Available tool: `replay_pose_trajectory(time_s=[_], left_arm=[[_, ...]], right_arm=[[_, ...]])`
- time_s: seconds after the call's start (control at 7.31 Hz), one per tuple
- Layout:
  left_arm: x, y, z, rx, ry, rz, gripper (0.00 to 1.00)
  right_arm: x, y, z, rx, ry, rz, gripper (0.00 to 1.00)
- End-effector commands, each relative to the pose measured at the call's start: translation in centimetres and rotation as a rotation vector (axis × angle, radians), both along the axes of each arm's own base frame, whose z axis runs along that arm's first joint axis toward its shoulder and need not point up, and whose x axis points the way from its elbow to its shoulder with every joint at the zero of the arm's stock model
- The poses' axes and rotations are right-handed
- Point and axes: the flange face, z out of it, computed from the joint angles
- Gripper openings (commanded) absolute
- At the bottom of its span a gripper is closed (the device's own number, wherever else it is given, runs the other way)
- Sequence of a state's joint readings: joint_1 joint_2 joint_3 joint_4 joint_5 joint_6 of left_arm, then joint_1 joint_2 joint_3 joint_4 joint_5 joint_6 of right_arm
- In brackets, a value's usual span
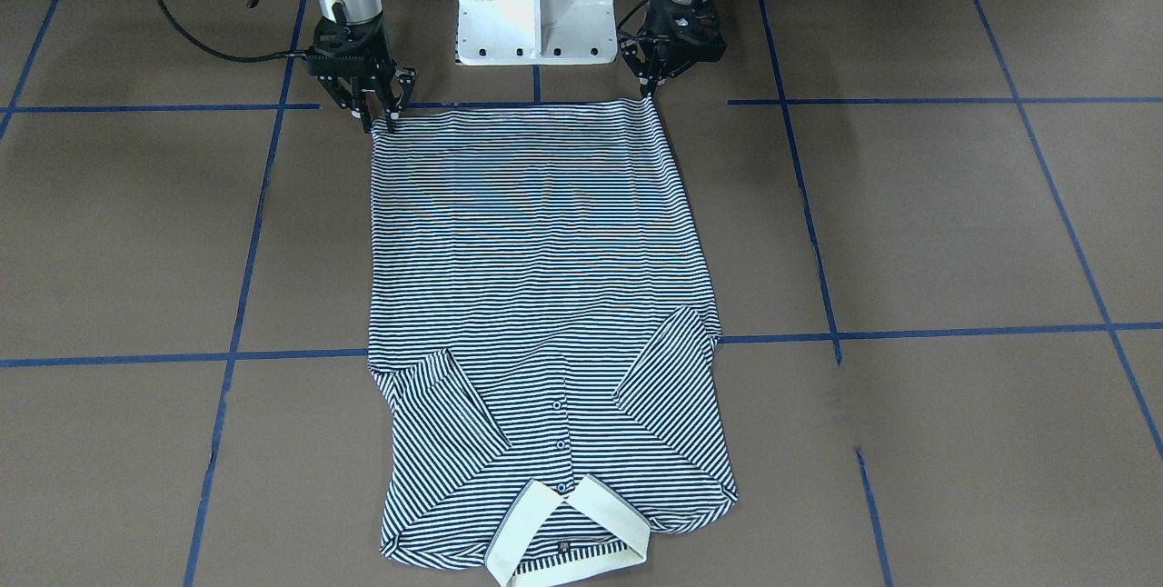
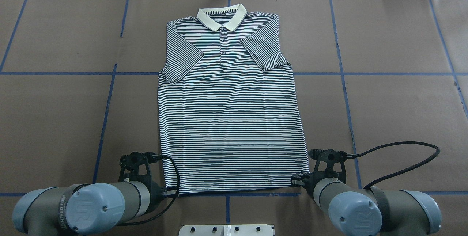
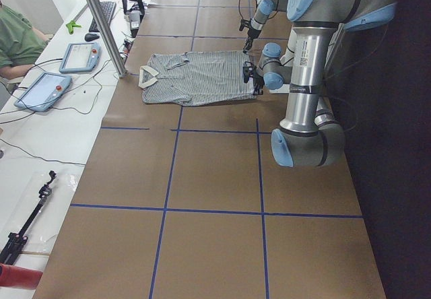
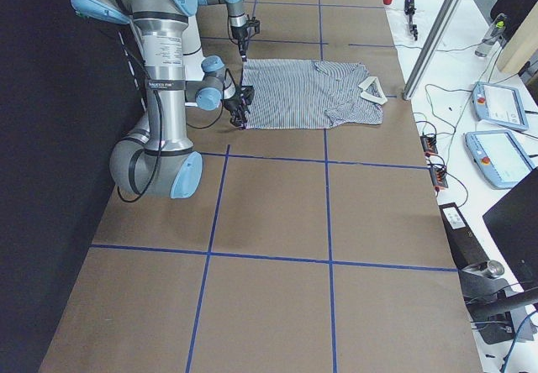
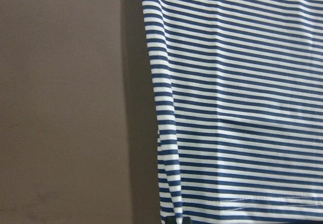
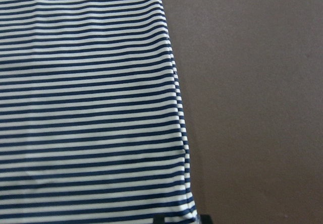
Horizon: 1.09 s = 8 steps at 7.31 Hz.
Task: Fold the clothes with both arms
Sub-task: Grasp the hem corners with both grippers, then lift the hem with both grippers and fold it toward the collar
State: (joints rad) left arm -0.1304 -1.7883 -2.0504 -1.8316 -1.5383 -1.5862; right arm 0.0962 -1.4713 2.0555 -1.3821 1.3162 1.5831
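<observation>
Exterior front-facing, right pincer [image 1: 380, 122] spread, visible overhead

Brown table [image 2: 395, 111] cover with a blue tape [image 2: 384, 73] grid. Across from me is a white bench [image 3: 60, 137]. It has two pendants [image 3: 79, 57] side by side, with keyboard [image 3: 105, 15] and mouse [image 3: 92, 37] beyond them. Aluminium post [image 3: 102, 24] stands at the bench edge. Person in green sleeve [image 3: 17, 41] sits by the pendants. Black tool [image 3: 23, 225] lies at the bench end on my left.

Right gripper [image 1: 380, 122] pointing straight down, holding fingers apart; left gripper [image 1: 648, 94] tilting down, fingers shut.
</observation>
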Motion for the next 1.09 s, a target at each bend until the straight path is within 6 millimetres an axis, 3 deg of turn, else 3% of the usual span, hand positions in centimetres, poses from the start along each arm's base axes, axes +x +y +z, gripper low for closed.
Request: replay_pose_trajectory(time_s=[0.0, 0.41, 0.55, 0.68, 0.96], left_arm=[[0.0, 0.0, 0.0, 0.002, 0.001, -0.002, 0.0], [-0.7, 0.0, -0.8, 0.005, 0.016, -0.003, 0.0], [-3.9, 0.0, -3.4, 0.054, 0.049, 0.047, 0.0], [-7.3, 1.1, -6.7, 0.047, 0.05, 0.12, 0.0], [-16.3, 2.7, -12.8, 0.017, 0.056, 0.181, 0.0]], right_arm=[[0.0, 0.0, -0.2, 0.002, -0.005, 0.002, 0.0], [1.1, -0.2, -1.5, 0.006, -0.031, 0.004, 0.0], [3.2, 0.2, -2.9, -0.003, -0.04, -0.027, 0.0], [5.6, 0.7, -5.9, -0.027, -0.058, -0.055, 0.0], [14.4, 3.2, -13.8, -0.081, -0.085, -0.135, 0.0]])
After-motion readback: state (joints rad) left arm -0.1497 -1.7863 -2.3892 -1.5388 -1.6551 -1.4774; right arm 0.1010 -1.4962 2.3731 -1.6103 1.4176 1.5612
